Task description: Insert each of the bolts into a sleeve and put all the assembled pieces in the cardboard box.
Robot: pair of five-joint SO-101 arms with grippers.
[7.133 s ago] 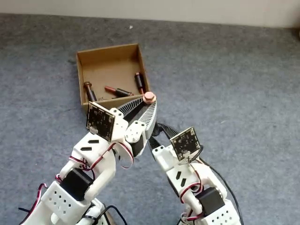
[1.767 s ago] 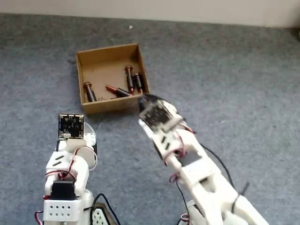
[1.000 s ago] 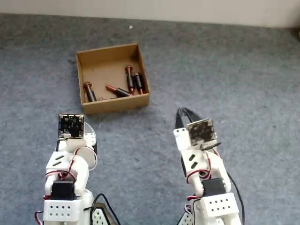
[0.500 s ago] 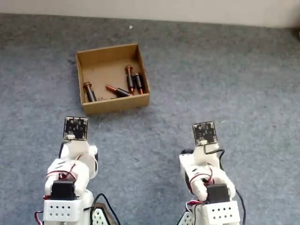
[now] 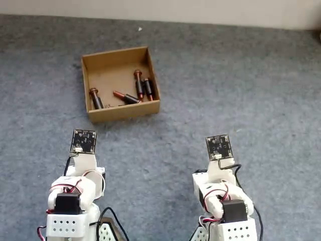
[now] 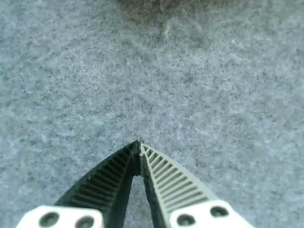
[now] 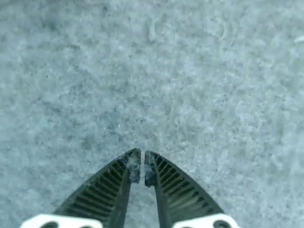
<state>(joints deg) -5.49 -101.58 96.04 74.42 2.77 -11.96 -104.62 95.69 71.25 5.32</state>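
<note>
The cardboard box [image 5: 93, 63] stands on the grey carpet at the upper left. Inside it lie several bolts in dark sleeves: one [image 5: 95, 98] by the left wall, one [image 5: 125, 97] lying across the middle, two [image 5: 139, 84] side by side near the right wall. Both arms are folded back near the front edge, well short of the box. My left gripper [image 6: 139, 145] is shut with nothing in it, pointing at bare carpet. My right gripper [image 7: 141, 157] is shut too and holds nothing, its tips almost touching over the carpet.
Grey carpet [image 5: 235, 80] spreads open to the right of the box and between the box and the arms. A pale wall strip [image 5: 200, 10] runs along the far edge.
The right arm has drawn back from the box to its folded pose at the front. The left arm has come well down and drawn back too. A further bolt in its sleeve now lies in the box.
</note>
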